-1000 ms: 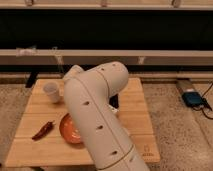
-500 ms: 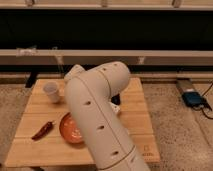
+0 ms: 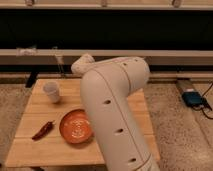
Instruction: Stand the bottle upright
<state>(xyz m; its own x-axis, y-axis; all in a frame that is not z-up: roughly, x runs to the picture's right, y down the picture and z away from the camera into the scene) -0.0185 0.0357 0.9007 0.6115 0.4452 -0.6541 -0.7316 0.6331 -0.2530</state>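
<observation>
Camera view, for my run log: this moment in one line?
arm: over table | gripper: hidden behind arm, shut | bottle: not visible | cup: upright

Likely a robotics lab: a small wooden tabletop (image 3: 40, 145) stands alone on a speckled floor (image 3: 175, 130), before a long dark wall with a pale rail (image 3: 170, 56), a cabled blue box (image 3: 191, 97) nearby.

Matt wooden table (image 3: 45, 150), glossy glazed bowl (image 3: 76, 126), smooth plastic arm shell (image 3: 112, 100), rough speckled floor (image 3: 180, 135)
</observation>
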